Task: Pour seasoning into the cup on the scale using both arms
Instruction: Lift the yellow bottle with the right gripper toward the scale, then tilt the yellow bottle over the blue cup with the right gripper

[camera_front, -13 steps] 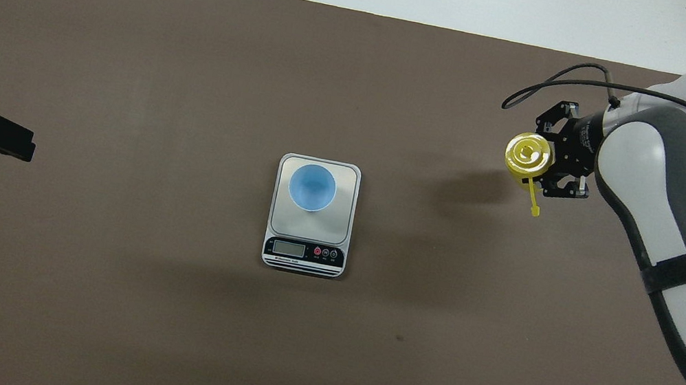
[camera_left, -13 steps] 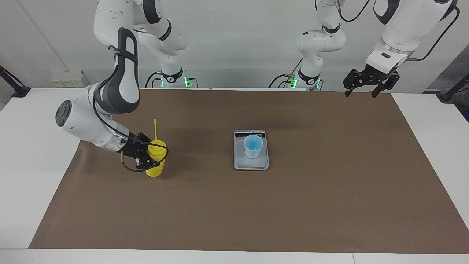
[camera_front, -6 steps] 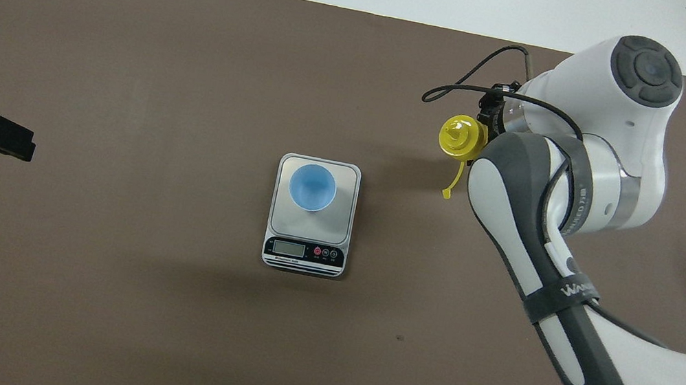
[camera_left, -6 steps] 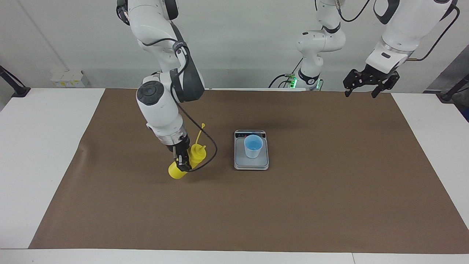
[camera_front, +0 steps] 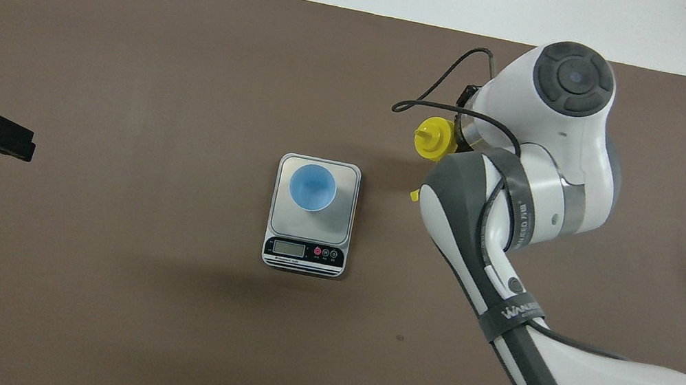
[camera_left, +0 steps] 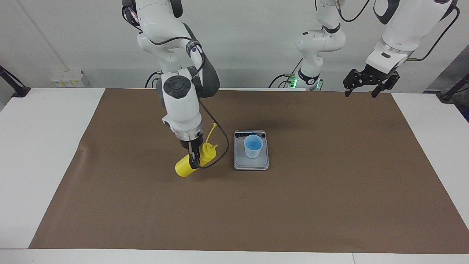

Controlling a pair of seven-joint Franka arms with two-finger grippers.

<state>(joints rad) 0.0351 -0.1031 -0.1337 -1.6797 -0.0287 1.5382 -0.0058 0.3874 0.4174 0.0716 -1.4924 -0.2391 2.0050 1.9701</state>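
My right gripper [camera_left: 194,159] is shut on the yellow seasoning bottle [camera_left: 187,167], holding it tilted over the brown mat with its cap [camera_front: 433,138] pointing toward the scale. The nozzle's tethered tip cap [camera_left: 214,125] sticks up, open. The light-blue cup [camera_left: 253,146] stands upright on the silver-grey scale [camera_left: 251,162] at the table's middle, a short gap from the bottle's cap. In the overhead view the right arm hides its gripper and most of the bottle. My left gripper [camera_left: 361,92] waits open, raised over the mat's edge at the left arm's end of the table.
A brown mat [camera_left: 329,205] covers most of the white table [camera_left: 33,146]. The scale's display strip [camera_front: 304,251] faces the robots. A black cable [camera_left: 216,154] loops from the right wrist beside the bottle.
My right arm has carried the bottle toward the scale and tipped it further over, cap toward the cup. The left arm has stayed still.
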